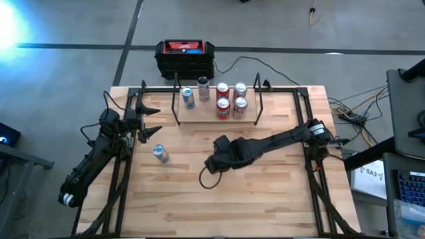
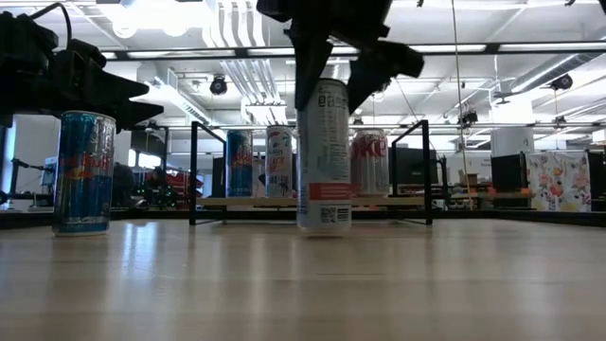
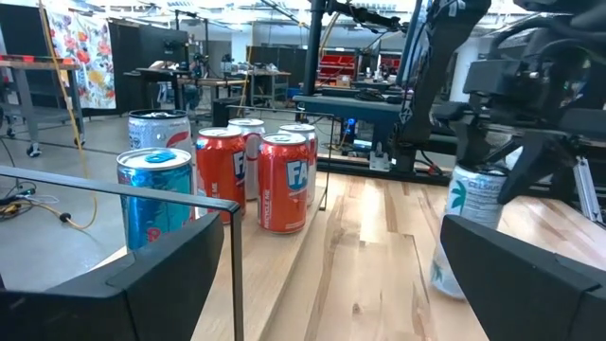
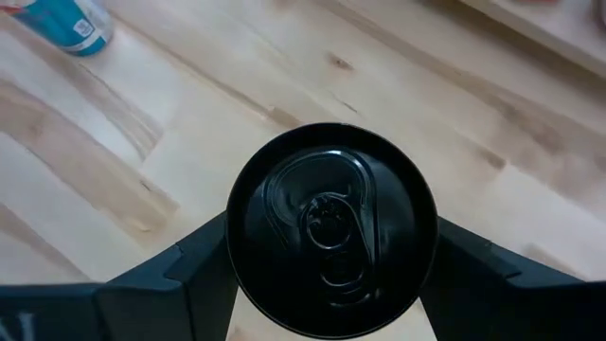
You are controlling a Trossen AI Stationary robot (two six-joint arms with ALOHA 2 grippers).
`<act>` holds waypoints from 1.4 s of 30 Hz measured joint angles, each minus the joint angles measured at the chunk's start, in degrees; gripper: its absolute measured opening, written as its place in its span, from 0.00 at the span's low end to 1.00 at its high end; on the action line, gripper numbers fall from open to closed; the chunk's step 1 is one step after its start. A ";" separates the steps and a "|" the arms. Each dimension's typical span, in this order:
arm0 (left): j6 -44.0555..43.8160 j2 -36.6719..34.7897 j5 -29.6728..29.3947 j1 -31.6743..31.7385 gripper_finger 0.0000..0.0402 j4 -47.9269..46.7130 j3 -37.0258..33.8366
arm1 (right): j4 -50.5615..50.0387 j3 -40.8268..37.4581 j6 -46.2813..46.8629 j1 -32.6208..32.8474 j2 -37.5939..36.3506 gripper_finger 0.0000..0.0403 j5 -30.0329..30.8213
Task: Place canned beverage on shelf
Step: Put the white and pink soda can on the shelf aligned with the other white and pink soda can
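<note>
Left arm sits at the table's left edge, its left gripper [image 1: 151,121] hovering beside the shelf's left end with fingers spread wide and nothing between them. In the left wrist view the two dark fingers [image 3: 142,279] frame the shelf's cans from the side.

Blue-and-silver can [image 1: 160,154] stands upright on the tabletop [image 1: 265,192], alone, near the left gripper and apart from the shelf; in the low view it appears at far left [image 2: 83,172].

The shelf [image 1: 206,114], a light-wood plank with thin black rod uprights at each end, lies along the table's far edge. It carries six upright cans: a blue one [image 1: 188,99] and a silver one [image 1: 203,89] toward its left, four red-and-silver cans [image 1: 231,99] grouped toward its right.

Black-and-red box [image 1: 185,58] sits on the floor beyond the table's far edge.

Right arm reaches from the table's right edge across to the middle of the tabletop. Right gripper [image 1: 216,161] is clamped on a tall white can [image 2: 324,156] with a black lid [image 4: 331,230]; fingers press its upper sides. The can stands upright with its base on the tabletop, in front of the shelf and not on it.
</note>
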 joint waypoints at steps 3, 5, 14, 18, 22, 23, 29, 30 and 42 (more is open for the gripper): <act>0.00 0.00 -0.02 0.02 0.95 0.00 0.01 | 0.81 0.00 -3.38 -2.08 0.00 0.61 -1.63; 0.00 0.00 0.01 0.00 0.95 0.00 -0.01 | 1.45 0.00 -4.98 -3.62 0.00 0.61 -2.91; 0.00 0.00 -0.02 0.02 0.95 0.00 -0.01 | 6.14 0.00 -11.08 -9.28 0.00 0.63 -6.57; 0.00 0.00 -0.01 0.02 0.95 0.00 -0.01 | 7.63 0.00 -13.52 -11.08 0.00 0.63 -7.33; 0.00 0.00 0.01 0.00 0.95 0.00 0.00 | 8.42 -0.01 -15.93 -12.79 0.00 0.63 -9.77; 0.00 0.00 -0.01 0.00 0.95 0.00 -0.01 | 8.48 -0.10 -16.38 -13.10 0.00 0.63 -10.21; 0.00 0.00 -0.01 0.00 0.95 0.00 -0.01 | 8.49 -0.26 -18.97 -13.82 0.00 0.63 -11.75; 0.00 0.00 -0.02 0.00 0.95 0.00 -0.01 | 8.47 -0.24 -18.95 -13.82 0.00 0.63 -11.78; 0.00 0.00 -0.02 0.00 0.95 0.00 -0.01 | 8.69 -0.26 -19.01 -13.82 0.00 0.73 -10.97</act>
